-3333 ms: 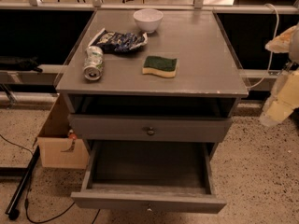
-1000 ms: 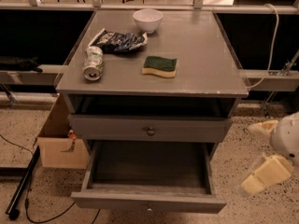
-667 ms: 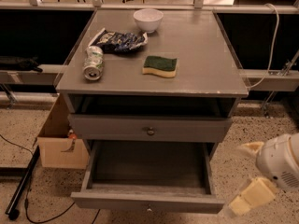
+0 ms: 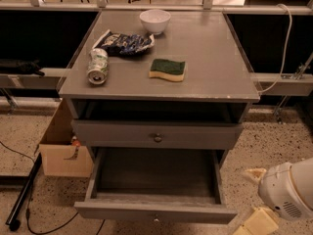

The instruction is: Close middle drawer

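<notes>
At the far left of the frame a cardboard box (image 4: 63, 153) sits on the speckled floor (image 4: 276, 146), tucked against the left side of a grey wooden desk (image 4: 210, 58) seen from above and in front. On the desk top, near its left edge, a drinks can (image 4: 98, 66) lies on its side. Just behind it is a crumpled dark snack bag (image 4: 126, 43), and beyond that, near the back edge, stands a white bowl (image 4: 155, 20). A green and yellow sponge (image 4: 167, 69) lies flat near the middle of the top, apart from the rest. Below the top is a dark open gap, then the upper drawer (image 4: 122, 134), pushed in, with a small round dark knob at its centre. Under it the middle drawer (image 4: 122, 212) is pulled far out toward the bottom of the frame, its shallow inside bare and its flat front near the lower edge. At the lower right, off the drawer's right front corner and not touching it, is the white rounded gripper (image 4: 247, 199), at about the open drawer's height. Its two tan fingers (image 4: 259, 223) are spread wide with nothing between them.
</notes>
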`<move>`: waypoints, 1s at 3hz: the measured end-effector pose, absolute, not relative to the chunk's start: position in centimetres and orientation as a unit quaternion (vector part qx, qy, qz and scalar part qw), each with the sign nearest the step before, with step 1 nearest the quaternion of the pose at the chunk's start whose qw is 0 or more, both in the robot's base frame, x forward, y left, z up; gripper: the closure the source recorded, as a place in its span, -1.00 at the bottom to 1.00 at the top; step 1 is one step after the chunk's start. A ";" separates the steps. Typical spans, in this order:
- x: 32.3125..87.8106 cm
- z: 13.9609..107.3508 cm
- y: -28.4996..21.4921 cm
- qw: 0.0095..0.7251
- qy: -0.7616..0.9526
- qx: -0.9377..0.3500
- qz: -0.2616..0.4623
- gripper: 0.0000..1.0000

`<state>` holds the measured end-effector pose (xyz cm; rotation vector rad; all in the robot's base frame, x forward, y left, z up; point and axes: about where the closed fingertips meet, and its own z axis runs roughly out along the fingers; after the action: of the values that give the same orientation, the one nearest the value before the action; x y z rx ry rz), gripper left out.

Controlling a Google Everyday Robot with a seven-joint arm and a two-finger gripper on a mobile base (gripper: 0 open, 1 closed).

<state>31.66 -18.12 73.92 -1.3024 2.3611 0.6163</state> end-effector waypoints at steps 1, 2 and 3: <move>31.4 73.6 -18.1 0.200 0.839 -0.450 0.231 -1.00; 29.5 69.8 -16.8 0.234 0.834 -0.424 0.264 -1.00; 28.8 67.2 -16.2 0.258 0.825 -0.425 0.271 -1.00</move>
<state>28.77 -16.16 67.20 -1.1518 2.2361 0.7351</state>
